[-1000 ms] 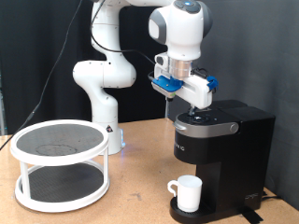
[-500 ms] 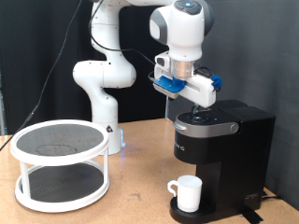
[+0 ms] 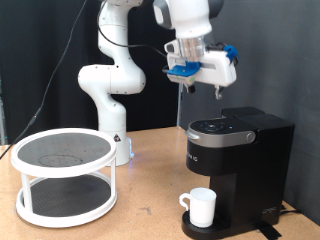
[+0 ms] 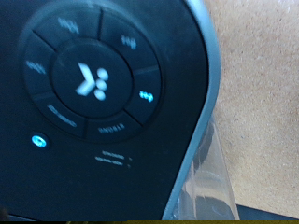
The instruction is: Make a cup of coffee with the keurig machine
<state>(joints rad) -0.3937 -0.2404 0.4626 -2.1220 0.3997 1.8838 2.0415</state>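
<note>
The black keurig machine [image 3: 235, 160] stands on the table at the exterior view's right with its lid closed. The white cup [image 3: 201, 207] sits on the drip tray under the spout. My gripper [image 3: 212, 92] hangs in the air a short way above the machine's top panel and touches nothing. The wrist view looks down on the round button panel [image 4: 93, 79], where a small blue light [image 4: 37, 142] glows. No fingers show in the wrist view.
A white round two-tier wire stand [image 3: 63, 175] stands on the wooden table [image 3: 140, 215] at the exterior view's left. The arm's white base [image 3: 105, 90] is behind it. A dark curtain hangs at the far left.
My gripper has lifted off the machine's top panel, where its tips rested a second ago, and now hangs higher. The cup and the machine have not moved.
</note>
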